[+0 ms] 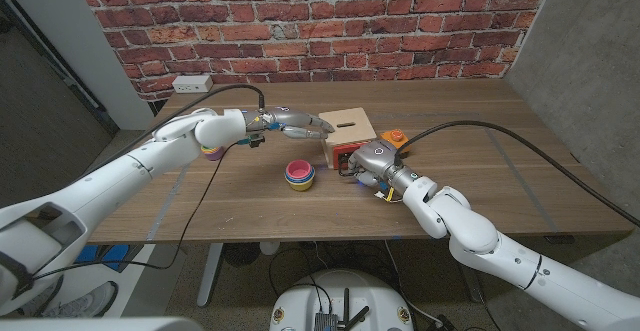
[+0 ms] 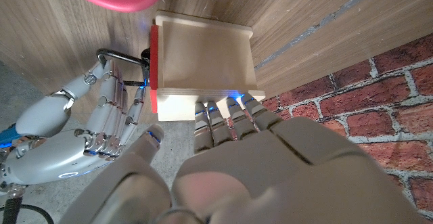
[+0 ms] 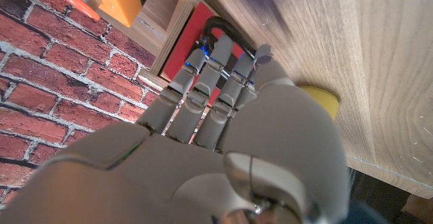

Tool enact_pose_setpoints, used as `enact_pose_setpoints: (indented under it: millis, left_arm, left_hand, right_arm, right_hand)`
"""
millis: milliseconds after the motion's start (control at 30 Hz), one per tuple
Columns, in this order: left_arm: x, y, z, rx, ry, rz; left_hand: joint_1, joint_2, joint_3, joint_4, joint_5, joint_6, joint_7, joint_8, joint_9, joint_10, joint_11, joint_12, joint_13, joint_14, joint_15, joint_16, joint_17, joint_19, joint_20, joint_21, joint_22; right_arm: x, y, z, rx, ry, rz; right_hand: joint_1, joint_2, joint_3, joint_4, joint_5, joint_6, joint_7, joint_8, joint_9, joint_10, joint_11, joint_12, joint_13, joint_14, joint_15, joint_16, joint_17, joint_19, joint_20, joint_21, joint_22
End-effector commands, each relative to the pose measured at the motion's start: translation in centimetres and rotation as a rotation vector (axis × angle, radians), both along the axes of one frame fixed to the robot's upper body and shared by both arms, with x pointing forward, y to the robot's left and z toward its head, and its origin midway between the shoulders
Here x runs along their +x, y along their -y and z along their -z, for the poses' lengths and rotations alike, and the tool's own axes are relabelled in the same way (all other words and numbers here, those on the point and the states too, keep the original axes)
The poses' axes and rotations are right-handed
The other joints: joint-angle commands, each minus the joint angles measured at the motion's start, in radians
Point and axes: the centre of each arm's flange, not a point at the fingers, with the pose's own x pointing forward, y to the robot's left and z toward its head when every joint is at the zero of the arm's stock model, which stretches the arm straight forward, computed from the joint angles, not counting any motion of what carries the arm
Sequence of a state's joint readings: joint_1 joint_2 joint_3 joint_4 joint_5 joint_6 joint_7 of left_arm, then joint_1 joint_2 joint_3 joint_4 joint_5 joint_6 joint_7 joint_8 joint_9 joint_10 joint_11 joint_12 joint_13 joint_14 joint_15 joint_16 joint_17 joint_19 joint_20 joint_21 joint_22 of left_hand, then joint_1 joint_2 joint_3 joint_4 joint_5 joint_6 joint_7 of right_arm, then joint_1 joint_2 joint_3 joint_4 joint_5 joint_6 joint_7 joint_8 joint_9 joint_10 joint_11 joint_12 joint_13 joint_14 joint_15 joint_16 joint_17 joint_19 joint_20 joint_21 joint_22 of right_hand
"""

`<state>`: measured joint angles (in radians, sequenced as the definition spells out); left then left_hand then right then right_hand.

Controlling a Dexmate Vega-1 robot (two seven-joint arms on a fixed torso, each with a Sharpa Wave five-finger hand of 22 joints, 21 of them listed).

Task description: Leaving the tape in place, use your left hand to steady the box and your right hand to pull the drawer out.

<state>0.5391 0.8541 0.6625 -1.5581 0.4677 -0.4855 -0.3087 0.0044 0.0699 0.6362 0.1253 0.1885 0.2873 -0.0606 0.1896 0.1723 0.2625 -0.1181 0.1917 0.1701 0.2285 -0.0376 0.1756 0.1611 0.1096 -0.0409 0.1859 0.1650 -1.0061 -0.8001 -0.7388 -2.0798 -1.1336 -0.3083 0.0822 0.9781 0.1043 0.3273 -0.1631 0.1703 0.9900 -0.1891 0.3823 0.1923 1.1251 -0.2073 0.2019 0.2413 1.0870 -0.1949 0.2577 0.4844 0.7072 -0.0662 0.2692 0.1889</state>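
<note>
**Wooden box braced, drawer handle hooked**

Wooden box [image 1: 347, 131] near mid-table [image 1: 470, 186], red drawer front [image 2: 154, 68] facing the robot. Left hand [image 1: 296, 123] reaching in from the box's left, fingers [image 2: 223, 112] straight and close together, tips resting on the box's top at its left edge, holding nothing. Right hand [image 1: 368, 160] right at the drawer front, fingers [image 3: 203, 82] curled through the black loop handle [image 3: 226, 31], so gripping the handle. Drawer apparently not yet out: red front flush with the box in the left wrist view. Tape not identifiable in these views; cannot tell where it lies.

Around the box: orange block [image 1: 396, 138] just to its right, stacked coloured cups [image 1: 299, 174] near its front left, another small stack [image 1: 211, 152] well to its left beside the left wrist, something yellow [image 3: 323, 99] under the right hand.

Step in hand, by judgement: bracing and gripping both set, pull about to start. Next move calls for a straight draw of the right hand toward the robot, along the drawer's line, with steady left-hand pressure so the box stays put.
</note>
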Motion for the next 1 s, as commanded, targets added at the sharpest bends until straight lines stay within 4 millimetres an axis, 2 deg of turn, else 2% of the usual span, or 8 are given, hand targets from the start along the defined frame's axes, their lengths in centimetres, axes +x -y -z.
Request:
enact_pose_setpoints:
  millis: [33,1000]
  left_arm:
    - [-0.1,-0.3,0.2,-0.003,0.001,0.002]
    - [0.0,-0.3,0.2,0.008,0.004,0.016]
  left_hand:
    - [0.014,0.073,0.009,-0.001,0.004,0.009,0.003,-0.003,0.0,0.005,0.001,0.001,0.001,0.011,-0.097,0.001,0.004,0.009,-0.169,0.003,0.002]
    - [0.017,0.073,0.017,-0.007,0.004,0.016,0.003,-0.004,0.0,0.014,0.006,-0.001,0.002,0.015,-0.093,0.0,0.003,0.012,-0.168,0.001,0.002]
  right_arm:
    - [-0.4,-0.2,0.2,-0.002,-0.003,0.005]
    - [-1.5,0.3,0.5,-0.053,-0.011,-0.01]
  right_hand:
    - [0.011,0.005,0.008,0.003,0.004,0.044,-0.012,0.038,0.015,0.008,-0.003,0.003,0.004,0.011,-0.043,-0.007,0.003,0.007,-0.13,0.002,0.005]
    - [0.007,0.006,0.013,0.004,0.004,0.04,-0.013,0.04,0.013,0.01,-0.003,0.003,0.009,0.012,-0.043,-0.012,0.013,0.007,-0.13,0.002,0.005]
